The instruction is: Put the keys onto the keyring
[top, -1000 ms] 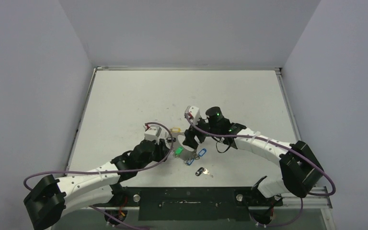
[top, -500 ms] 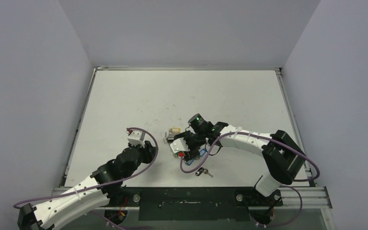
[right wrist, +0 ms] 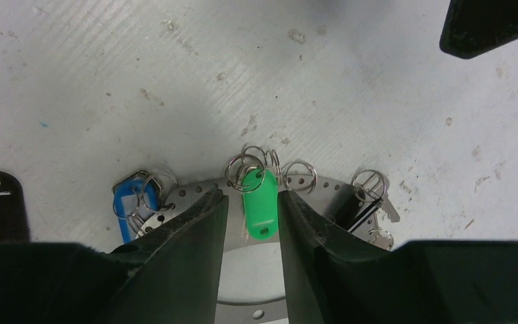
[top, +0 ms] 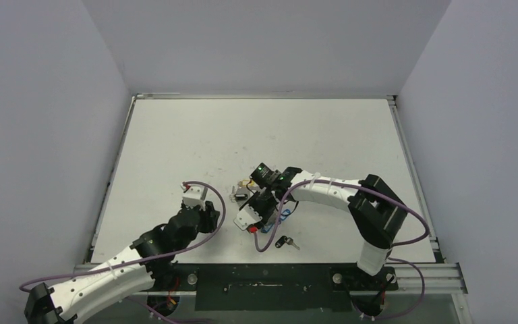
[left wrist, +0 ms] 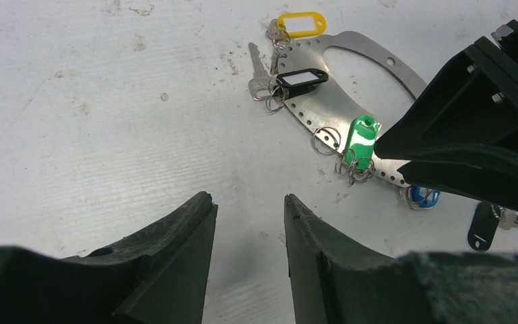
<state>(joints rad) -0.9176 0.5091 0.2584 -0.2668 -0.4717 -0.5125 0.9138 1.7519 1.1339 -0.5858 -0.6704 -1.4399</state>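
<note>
Near the middle of the table (left wrist: 108, 101), toward your side, lies the keyring (left wrist: 337, 108), a flat silvery band with holes along it. Your right gripper (right wrist: 249, 196) is down over its rim, fingers a little apart above the green tag (right wrist: 259, 202). A sliver of gap shows beside the tag, so I judge it not yet straddled or pinched. Your left gripper (left wrist: 246, 202) hangs to the left of the keyring, fingers spread over bare table, holding nothing.

You have no tray or box to mind; the keyring is the one holder. On it, as far as I can tell, hang five of the keys by small split rings: the yellow tag (left wrist: 301, 23) at the far end, the black tag (left wrist: 301, 78) just beside it, then the green tag, then the two blue tags (right wrist: 129, 202) at the near end. One loose key (left wrist: 481, 226) with a dark tag lies on the table to the near right of the keyring, apart from it.

The step in hand looks like taking hold at the green tag, perhaps to steady or shift the keyring. Next you need a firm pinch that does not drag the band sideways. Then fetch the loose key, which will need lining up with a free hole
</note>
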